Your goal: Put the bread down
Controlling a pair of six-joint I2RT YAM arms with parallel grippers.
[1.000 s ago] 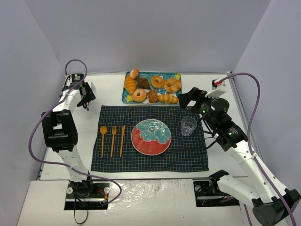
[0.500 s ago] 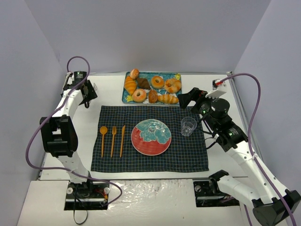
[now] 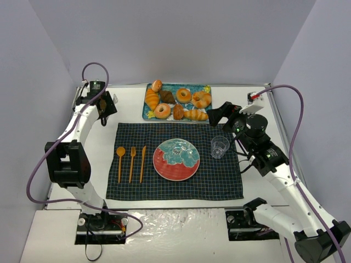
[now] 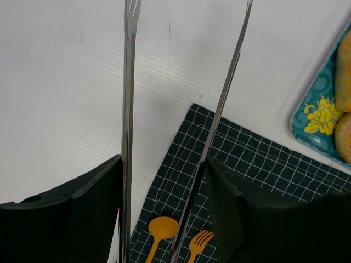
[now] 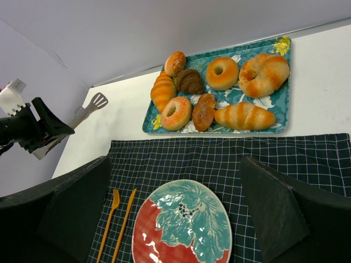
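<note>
Left gripper point(image 4: 163, 175) clamped on tongs point(image 4: 127, 109), spread, over table point(image 4: 66, 82). Right gripper point(image 5: 175, 181) jaws wide apart above placemat point(image 5: 307, 159). Bagel point(image 5: 175, 113) sits on tray point(image 5: 281, 104).

A white surface point(image 3: 129, 104) stands boxed in on three sides. A plain, pale lilac-grey back wall point(image 3: 181, 38) rises from its far edge. A left wall point(image 3: 27, 82) and a right wall point(image 3: 323, 55) of the same tone run along its side edges and meet the back wall at the far corners. The light is soft and even, and shadows are faint.
</note>
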